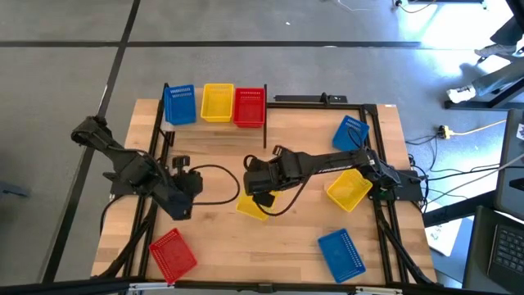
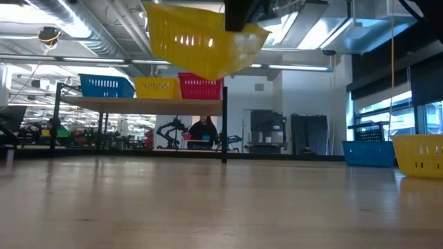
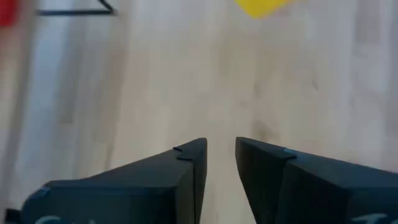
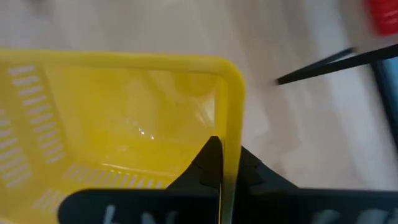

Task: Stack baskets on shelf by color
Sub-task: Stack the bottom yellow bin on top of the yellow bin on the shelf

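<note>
My right gripper point(image 1: 260, 190) reaches in from the table's right to its middle and is shut on a yellow basket point(image 1: 252, 206), which hangs high in the low view point(image 2: 201, 41). On the shelf point(image 2: 138, 102) at the far edge stand a blue basket point(image 1: 180, 104), a yellow one point(image 1: 217, 102) and a red one point(image 1: 250, 106), side by side. My left gripper point(image 1: 195, 182) hovers left of centre, open by a narrow gap point(image 3: 221, 152), over bare wood. My right gripper pinches the yellow basket's side wall at its rim point(image 4: 232, 134), near a corner. One finger point(image 4: 210, 163) is inside the basket and the other point(image 4: 256, 174) outside. The basket is lifted clear of the table and hangs tilted below the gripper point(image 2: 242, 14).
Loose baskets lie on the table: a blue one point(image 1: 352, 131) and a yellow one point(image 1: 348, 190) at the right, another blue point(image 1: 340, 252) near right, a red one point(image 1: 172, 252) near left. A black cable point(image 1: 217, 184) loops between the arms. A person point(image 2: 203, 131) is beyond the table.
</note>
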Tool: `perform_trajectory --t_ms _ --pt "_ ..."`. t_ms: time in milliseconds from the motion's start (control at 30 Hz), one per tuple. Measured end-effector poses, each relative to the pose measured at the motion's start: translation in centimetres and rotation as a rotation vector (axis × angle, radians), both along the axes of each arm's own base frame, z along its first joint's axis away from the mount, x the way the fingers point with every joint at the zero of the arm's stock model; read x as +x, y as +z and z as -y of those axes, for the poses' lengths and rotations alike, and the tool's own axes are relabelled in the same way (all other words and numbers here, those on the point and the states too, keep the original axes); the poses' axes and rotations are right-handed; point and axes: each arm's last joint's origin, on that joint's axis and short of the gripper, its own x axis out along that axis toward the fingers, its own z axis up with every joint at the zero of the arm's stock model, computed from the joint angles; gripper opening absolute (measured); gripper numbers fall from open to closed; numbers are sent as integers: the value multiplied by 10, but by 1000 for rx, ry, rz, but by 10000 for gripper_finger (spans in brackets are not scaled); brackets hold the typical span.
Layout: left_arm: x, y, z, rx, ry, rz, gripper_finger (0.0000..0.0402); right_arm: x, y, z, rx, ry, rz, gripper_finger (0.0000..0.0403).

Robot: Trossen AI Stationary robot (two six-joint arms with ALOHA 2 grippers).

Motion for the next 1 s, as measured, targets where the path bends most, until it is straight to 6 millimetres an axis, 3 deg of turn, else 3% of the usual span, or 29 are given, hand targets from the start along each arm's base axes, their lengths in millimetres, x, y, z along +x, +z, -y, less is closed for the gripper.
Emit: perform_trajectory --t_ms 400,1000 --pt "28 7 6 230 240 396 79 2 4 13 -236 -130 87 0" --pt "58 -16 15 377 275 376 79 5 8 14 -327 -162 158 0"
